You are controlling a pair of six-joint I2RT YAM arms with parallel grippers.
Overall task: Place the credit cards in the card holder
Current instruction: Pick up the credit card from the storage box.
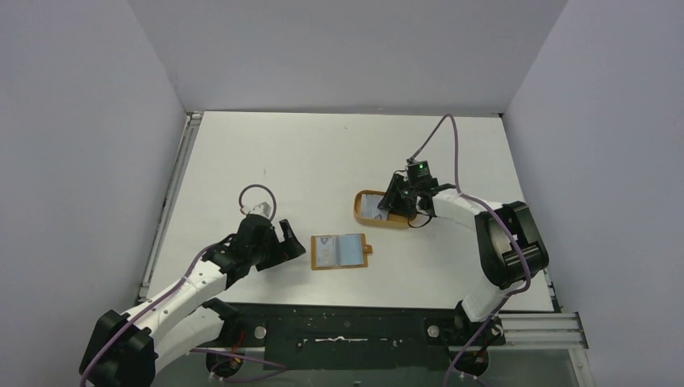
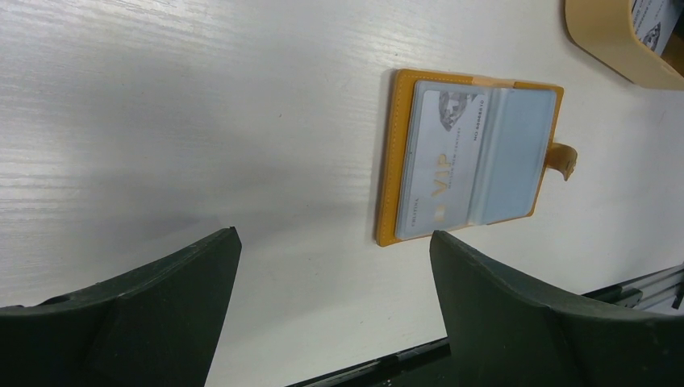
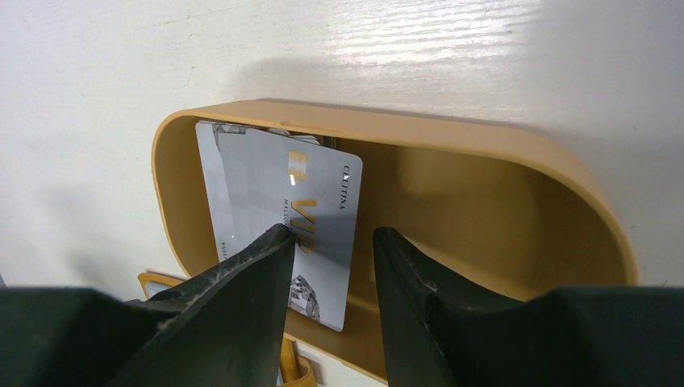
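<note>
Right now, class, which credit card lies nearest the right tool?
The top silvery card lying in the orange oval tray, directly under the right tool. Another card sits pocketed in the open card holder, out on the table.

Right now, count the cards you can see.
At least 3. One card sits in the open holder; several overlapping cards lie in the tray. More may hide beneath them.

The card holder [image 1: 340, 251] is lying opened flat on the table [image 1: 323, 153], one card [image 2: 440, 157] sitting in its left half. The tray [image 1: 360, 211] is sitting behind it to the right, holding several more cards [image 3: 274, 201] at its left end. The left gripper [image 1: 292, 244] is hovering just left of the card holder, and the right gripper [image 3: 333, 235] is reaching into the tray.
</note>
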